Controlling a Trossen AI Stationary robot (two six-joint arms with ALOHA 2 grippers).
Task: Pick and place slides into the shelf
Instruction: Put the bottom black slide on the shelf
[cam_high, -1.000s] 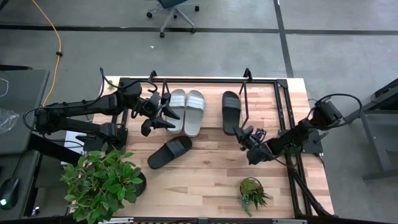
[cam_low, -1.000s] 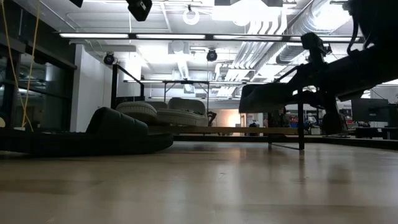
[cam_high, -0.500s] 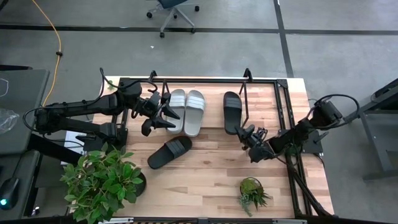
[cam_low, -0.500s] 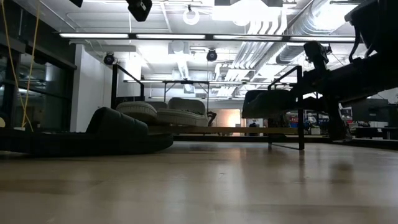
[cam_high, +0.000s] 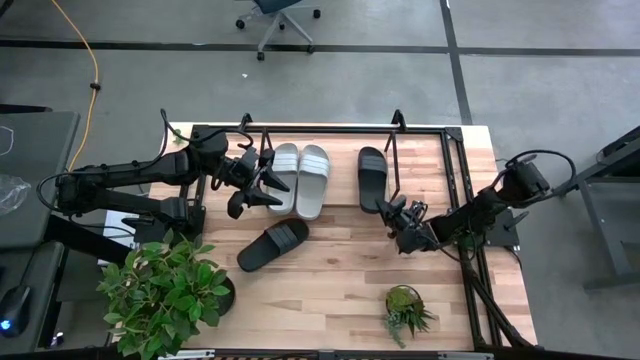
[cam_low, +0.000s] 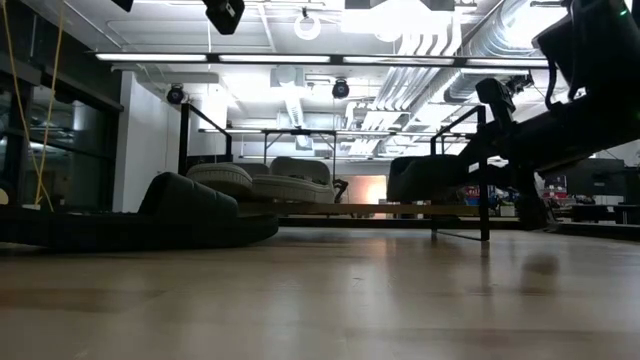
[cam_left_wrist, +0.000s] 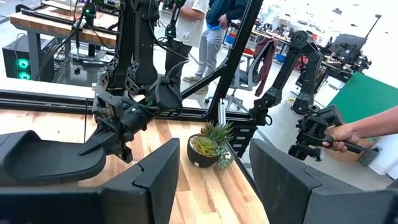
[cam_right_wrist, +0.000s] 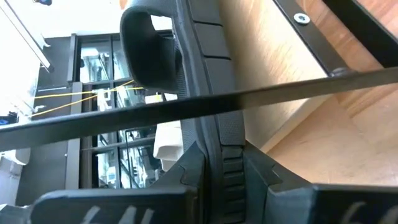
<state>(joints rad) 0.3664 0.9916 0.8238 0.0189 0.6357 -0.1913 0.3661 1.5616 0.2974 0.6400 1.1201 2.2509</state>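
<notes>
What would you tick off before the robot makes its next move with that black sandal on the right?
1. Right gripper has its jaws shut on the black slide: ok.
2. That slide lies flat on the shelf: ok.
3. Grey pair already inside the shelf: ok.
4. Other black slide stored: not ok, it lies on the table.
5. Left gripper jaws open beside the grey pair: ok.
</notes>
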